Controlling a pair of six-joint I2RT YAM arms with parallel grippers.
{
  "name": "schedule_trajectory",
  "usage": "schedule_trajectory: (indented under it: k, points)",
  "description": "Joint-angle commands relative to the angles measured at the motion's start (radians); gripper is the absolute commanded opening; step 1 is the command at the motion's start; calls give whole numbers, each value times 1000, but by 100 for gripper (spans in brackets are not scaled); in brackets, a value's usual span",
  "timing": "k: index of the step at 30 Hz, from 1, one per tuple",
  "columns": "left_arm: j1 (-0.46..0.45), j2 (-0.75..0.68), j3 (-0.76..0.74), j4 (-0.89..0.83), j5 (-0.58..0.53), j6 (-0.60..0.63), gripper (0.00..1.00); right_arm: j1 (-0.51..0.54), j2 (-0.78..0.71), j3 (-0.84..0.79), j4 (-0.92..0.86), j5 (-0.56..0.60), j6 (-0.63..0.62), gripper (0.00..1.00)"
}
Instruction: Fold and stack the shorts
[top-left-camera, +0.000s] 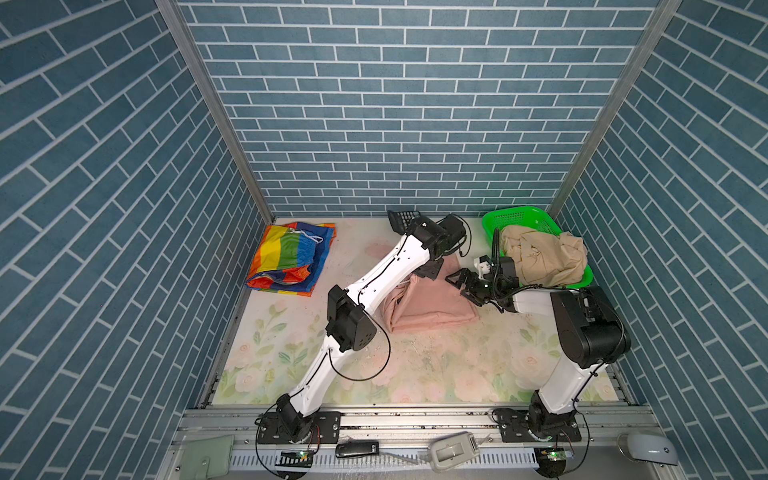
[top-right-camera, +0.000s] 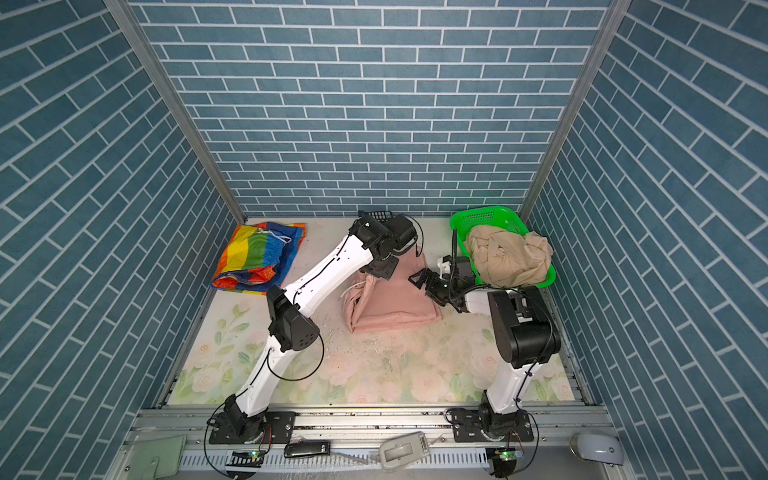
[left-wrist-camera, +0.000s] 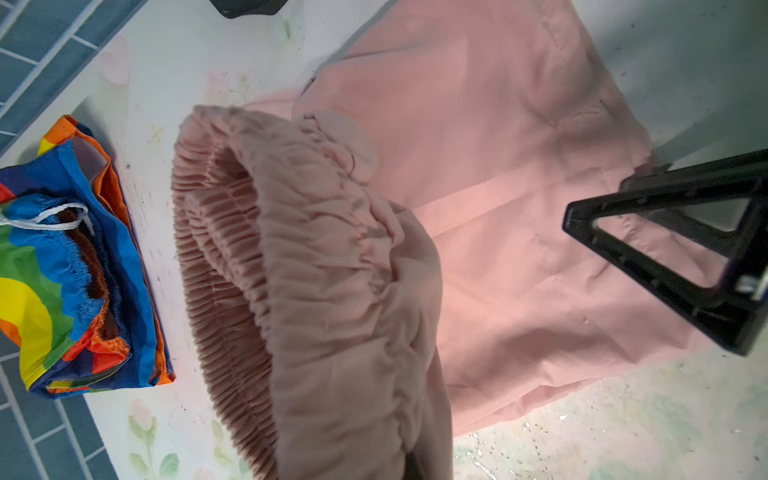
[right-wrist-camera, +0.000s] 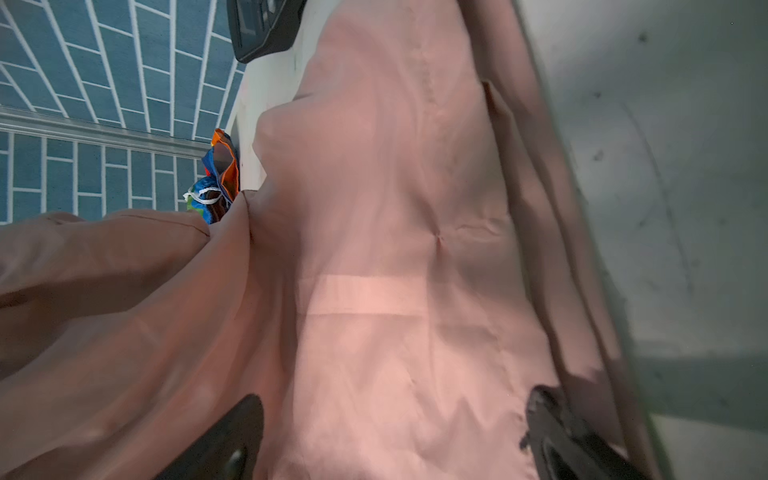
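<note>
folding the pink shorts (top-left-camera: 432, 309) looks like the step in hand. they lie mid counter (top-left-camera: 415, 374), partly doubled, w/ the left fingers (top-left-camera: 429, 271) pinched narrow on the gathered waistband (left-wrist-camera: 316, 257), holding it raised off the rest of the cloth. right fingers (right-wrist-camera: 232, 436) stand wide, holding nothing, poised just over the right edge of the same pair, on the side toward the green basket (top-left-camera: 515, 216). to do it well, imo: carry the band across in a low arc to the opposite end, b/c thin fabric like this prob sags & drags the under layer along. bring the r side down first to pin the lower layer flat, or nip a free corner so both ends travel together & edges meet square. lay the band down before releasing, then lift straight off so nothing snags. watch the white drawstring (top-right-camera: 352, 289) poking out on the left of the pile; tuck it or it trails out of the fold. a tidy rectangle should then go onto the rainbow shorts (top-left-camera: 286, 257), folded at the far left corner, well apart. beige shorts (top-left-camera: 540, 257) sit heaped unfolded in the basket, not yet done. l arm hides the grip in both top views, so can't tell how much band is in the pinch.
</note>
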Motion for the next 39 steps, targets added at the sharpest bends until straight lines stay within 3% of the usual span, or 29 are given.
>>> schedule_trajectory:
  k: [1,11,28,35,39]
  points:
    - [-7,-22,-33,83,42,-45,4,0,65,-50,28,9,41,99]
    - [-7,-38,-123,313,125,-117,4,3,101,-93,89,-1,59,99]
    - [-3,-90,-341,657,140,-196,9,10,165,-163,203,-17,89,99]
    - [10,-54,-360,700,181,-208,19,10,115,-194,204,-35,92,99]
    - [21,-78,-374,755,221,-184,44,6,11,-219,166,-49,69,99]
